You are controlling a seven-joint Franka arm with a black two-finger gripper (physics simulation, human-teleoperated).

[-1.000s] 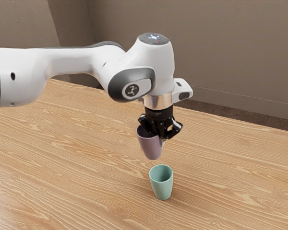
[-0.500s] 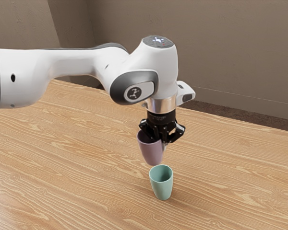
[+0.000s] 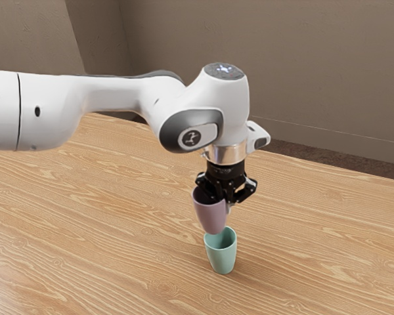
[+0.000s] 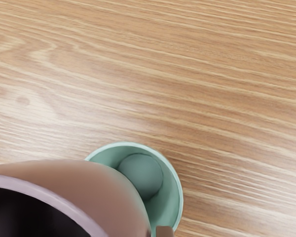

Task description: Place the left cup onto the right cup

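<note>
Holding the purple cup (image 3: 210,213) by its rim, gripper (image 3: 223,198) fingers narrow on the wall, base right at the mouth of the green cup (image 3: 220,252). Better to centre first, straighten the slight tilt, lower slowly, release only once seated.

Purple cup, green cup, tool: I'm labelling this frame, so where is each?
purple cup (image 3: 210,215), exterior view, on its side wall.
green cup (image 3: 220,254), exterior view, on its outer wall.
tool (image 3: 224,195), exterior view, midway between its fingertips, at the purple cup's rim.
</note>
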